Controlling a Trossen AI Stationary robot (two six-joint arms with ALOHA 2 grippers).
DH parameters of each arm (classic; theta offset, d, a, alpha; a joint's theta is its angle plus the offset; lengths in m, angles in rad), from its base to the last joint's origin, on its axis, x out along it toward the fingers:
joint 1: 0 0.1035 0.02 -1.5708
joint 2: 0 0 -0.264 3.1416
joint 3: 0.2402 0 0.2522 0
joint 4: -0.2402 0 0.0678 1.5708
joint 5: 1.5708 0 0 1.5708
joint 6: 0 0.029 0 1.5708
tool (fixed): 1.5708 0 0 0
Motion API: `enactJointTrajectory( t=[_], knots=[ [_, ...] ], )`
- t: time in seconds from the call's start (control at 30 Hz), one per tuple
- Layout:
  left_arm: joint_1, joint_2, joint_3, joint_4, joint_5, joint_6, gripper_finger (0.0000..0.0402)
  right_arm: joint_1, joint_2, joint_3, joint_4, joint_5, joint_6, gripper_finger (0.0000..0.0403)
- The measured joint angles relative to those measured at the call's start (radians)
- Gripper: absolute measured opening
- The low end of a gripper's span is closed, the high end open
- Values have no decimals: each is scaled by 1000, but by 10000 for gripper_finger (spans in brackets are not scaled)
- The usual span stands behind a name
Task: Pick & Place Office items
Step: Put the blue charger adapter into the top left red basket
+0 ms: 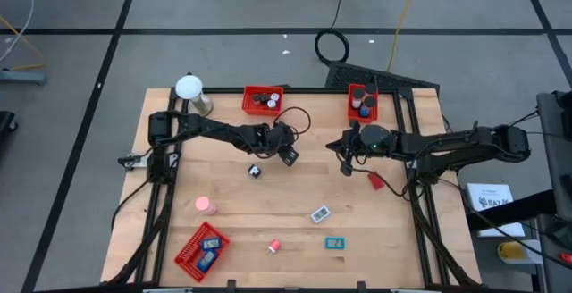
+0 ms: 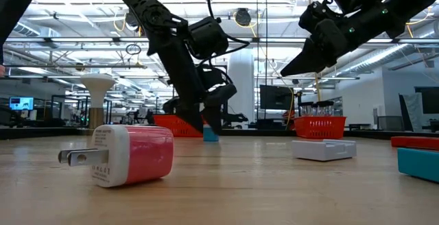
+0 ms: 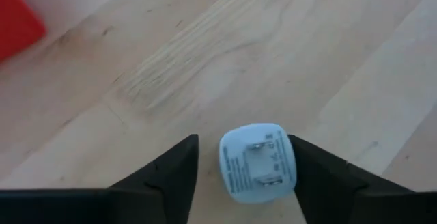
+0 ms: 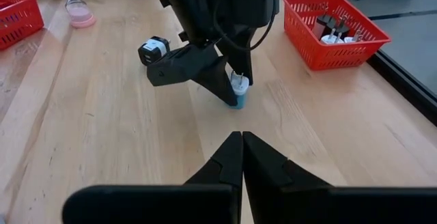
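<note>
Robotics lab, open ceiling trusses [image 2: 68, 43], monitors [image 2: 276, 96]

A pale wooden counter [image 1: 295, 199] stands on a grey floor [image 1: 206, 7] crossed by dark lines. Beyond it, a bright hall with ceiling trusses [image 2: 68, 5] and monitors [image 2: 276, 96].

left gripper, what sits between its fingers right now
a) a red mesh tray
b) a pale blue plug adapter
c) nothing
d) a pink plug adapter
b: in the left wrist view the pale blue plug adapter, prongs up, stands on the table between the open fingers of the left gripper.
</note>
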Motion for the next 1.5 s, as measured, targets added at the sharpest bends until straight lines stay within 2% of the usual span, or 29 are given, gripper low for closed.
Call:
enactJointTrajectory(
  t=[0.13,0.2,0.43,0.7,0.9,1.0,1.5],
  knots=[
    [0,0,0,0,0,4,150,0,0,0,0,0,-4,0],
    [1,-7,0,-4,1,9,137,0,0,0,0,0,-4,0],
    [45,-121,0,-90,-9,42,137,0,0,1,-2,0,-5,0],
    [166,-273,0,-232,-56,50,140,0,0,1,-2,0,-8,0],
    [263,-269,0,-230,3,56,142,0,0,1,1,0,-12,0],
    [296,-264,-1,-234,-1,62,143,0,0,1,0,0,-10,0],
    [358,-241,-1,-187,41,72,144,0,0,1,2,0,-8,0]
  ],
)
